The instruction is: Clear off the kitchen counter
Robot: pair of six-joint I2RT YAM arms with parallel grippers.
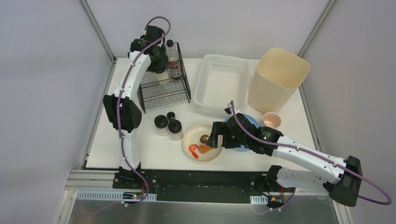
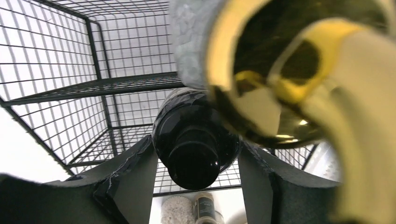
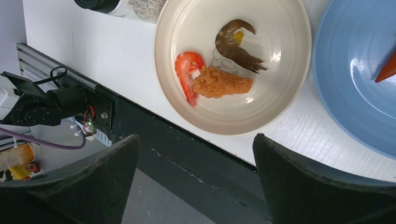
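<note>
Top external view: the white desk (image 1: 140, 149) fills the middle of the frame. At its far left corner stands a black wire rack (image 1: 163, 91). The left pincer (image 1: 158, 63) reaches into the rack from above, beside a clear bottle with a red label (image 1: 174, 63).

Left wrist view shows its 2 fingers (image 2: 135, 177) partly closed, pressed against either side of a dark-capped jar (image 2: 194, 140) inside the rack (a blurred yellowish shape crowds the right of that picture; I cannot tell what it is).

On the desk in front of the rack sit 3 dark-capped shakers (image 1: 161, 125). A white slotted basket (image 1: 222, 81) and a tall cream bin (image 1: 278, 77) stand along the far edge, with a small pink cup (image 1: 272, 120) near the bin.

The right pincer (image 1: 212, 140) hangs wide open and holds nothing, over a cream bowl (image 3: 280, 107) near the front edge. That bowl contains a red shrimp (image 3: 187, 74), a brown shrimp (image 3: 236, 46) and an orange breaded piece (image 3: 222, 83). A blue plate (image 3: 355, 70) lies just beside the bowl.
</note>
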